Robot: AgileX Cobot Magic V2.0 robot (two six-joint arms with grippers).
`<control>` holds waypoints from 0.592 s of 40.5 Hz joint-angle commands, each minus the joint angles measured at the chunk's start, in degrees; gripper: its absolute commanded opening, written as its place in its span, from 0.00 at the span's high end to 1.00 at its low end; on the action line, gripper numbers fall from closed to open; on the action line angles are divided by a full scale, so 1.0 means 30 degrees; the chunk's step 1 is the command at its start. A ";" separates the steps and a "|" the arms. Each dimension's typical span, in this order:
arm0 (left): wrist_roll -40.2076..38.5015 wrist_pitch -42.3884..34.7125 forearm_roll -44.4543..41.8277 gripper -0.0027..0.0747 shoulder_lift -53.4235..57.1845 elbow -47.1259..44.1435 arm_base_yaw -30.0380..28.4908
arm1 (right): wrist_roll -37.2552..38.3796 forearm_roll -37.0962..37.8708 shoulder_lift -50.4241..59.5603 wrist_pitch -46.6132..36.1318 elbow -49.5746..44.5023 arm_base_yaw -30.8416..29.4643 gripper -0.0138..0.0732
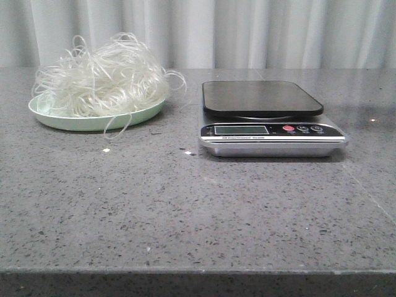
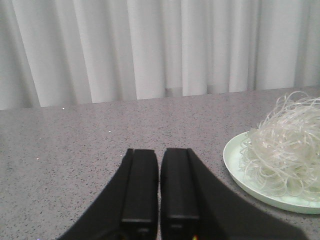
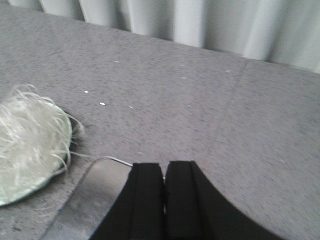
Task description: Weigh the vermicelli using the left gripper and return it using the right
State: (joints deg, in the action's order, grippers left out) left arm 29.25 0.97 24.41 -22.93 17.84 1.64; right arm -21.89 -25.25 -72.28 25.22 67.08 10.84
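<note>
The vermicelli (image 1: 102, 77) is a fluffy heap of whitish strands on a pale green plate (image 1: 74, 119) at the back left of the table. It also shows in the left wrist view (image 2: 285, 147) and the right wrist view (image 3: 25, 135). A digital scale (image 1: 266, 117) with a bare dark platform stands right of the plate. My left gripper (image 2: 160, 152) is shut and empty, above bare table beside the plate. My right gripper (image 3: 165, 165) is shut and empty, to the right of the scale. Only the right gripper's tips show in the front view.
The grey speckled table (image 1: 185, 210) reaches to a white curtain (image 1: 247, 31) at the back. A few small white crumbs (image 1: 106, 150) lie in front of the plate. Loose strands hang over the plate's rim.
</note>
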 commanded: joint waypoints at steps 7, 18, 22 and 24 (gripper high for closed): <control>-0.0169 -0.1478 0.0190 0.79 -0.0070 0.0518 0.0160 | 0.0030 0.0257 0.5391 -0.5485 -0.6065 -0.0340 0.67; -0.0169 -0.1478 0.0190 0.79 -0.0070 0.0518 0.0160 | 0.0030 0.0257 1.0397 -0.6099 -1.1145 -0.2534 0.67; -0.0169 -0.1478 0.0190 0.79 -0.0070 0.0518 0.0160 | 0.0030 0.0257 1.2526 -0.6626 -1.2606 -0.3277 0.67; -0.0169 -0.1478 0.0190 0.79 -0.0070 0.0518 0.0160 | 0.0030 0.0257 1.3473 -0.6916 -1.3269 -0.3517 0.67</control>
State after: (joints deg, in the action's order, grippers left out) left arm 29.25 0.71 24.41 -22.93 17.84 1.64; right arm -21.76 -24.49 -36.13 10.36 28.33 1.65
